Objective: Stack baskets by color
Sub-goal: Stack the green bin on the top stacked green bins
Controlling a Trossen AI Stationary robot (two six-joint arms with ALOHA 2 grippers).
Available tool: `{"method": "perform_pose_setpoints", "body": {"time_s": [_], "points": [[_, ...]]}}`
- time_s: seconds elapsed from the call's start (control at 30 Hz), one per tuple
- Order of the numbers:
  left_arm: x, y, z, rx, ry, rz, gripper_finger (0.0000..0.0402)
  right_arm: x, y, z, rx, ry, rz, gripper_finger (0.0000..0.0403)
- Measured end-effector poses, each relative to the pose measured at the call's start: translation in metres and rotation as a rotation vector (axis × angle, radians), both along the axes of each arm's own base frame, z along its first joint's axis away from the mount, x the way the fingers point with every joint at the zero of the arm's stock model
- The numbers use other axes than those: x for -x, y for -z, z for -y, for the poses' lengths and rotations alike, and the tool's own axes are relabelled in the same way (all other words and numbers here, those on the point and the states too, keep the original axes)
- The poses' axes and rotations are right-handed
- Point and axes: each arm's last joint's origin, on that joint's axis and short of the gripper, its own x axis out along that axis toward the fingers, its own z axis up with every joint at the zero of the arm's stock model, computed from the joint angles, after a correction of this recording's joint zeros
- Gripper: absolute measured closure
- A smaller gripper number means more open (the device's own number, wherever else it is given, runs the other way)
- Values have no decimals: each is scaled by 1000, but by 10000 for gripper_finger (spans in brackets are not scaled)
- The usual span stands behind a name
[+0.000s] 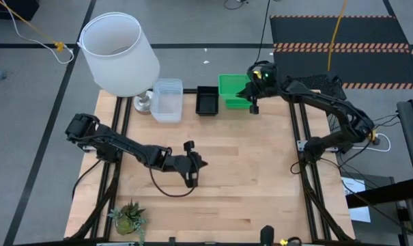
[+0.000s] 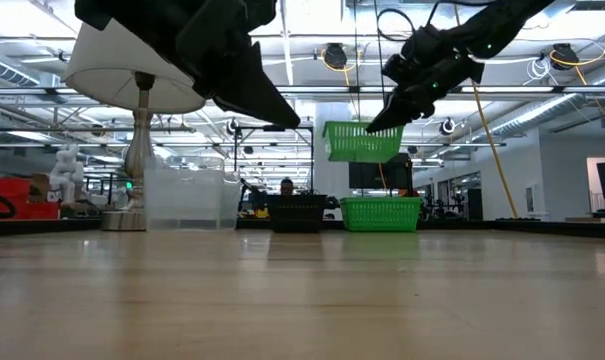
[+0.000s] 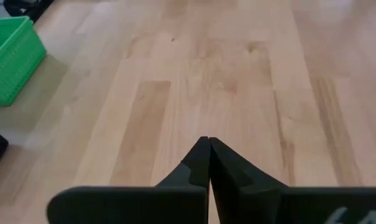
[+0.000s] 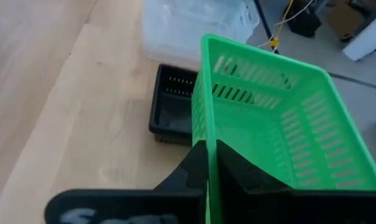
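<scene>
closed and empty, left end effector [image 1: 192,166] is idling mid-bench [image 1: 247,178]; right end effector [image 1: 253,102] is clamping green basket [image 2: 362,141] above green stack [image 2: 380,213] for color matching.

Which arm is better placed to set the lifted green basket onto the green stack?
Right. Its pincer grips the green basket above the green stack; the left pincer is shut mid-table.

Bright green slotted baskets [image 1: 231,85], a black basket [image 1: 207,101], a clear one [image 1: 166,100], a white lampshade [image 1: 117,51], pale wood-grain bench [image 1: 247,171].
</scene>
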Motion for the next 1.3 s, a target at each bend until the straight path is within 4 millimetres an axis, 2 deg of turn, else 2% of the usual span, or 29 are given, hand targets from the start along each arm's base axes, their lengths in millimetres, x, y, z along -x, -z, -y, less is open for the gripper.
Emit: {"method": "perform_pose_setpoints", "body": {"time_s": [0.23,0.53,0.7,0.93,1.3], "points": [[0,0,1,2,5,-1,380,5,14,17,-26,26,-23,396],[0,0,2,8,16,-4,398,14,29,35,-82,23,-25,396],[0,0,2,7,16,-5,380,17,39,43,-94,34,-49,396],[1,1,2,7,17,-8,376,17,48,46,-100,38,-57,396],[1,1,1,-2,21,-14,376,28,76,41,-57,59,-22,394]]}}
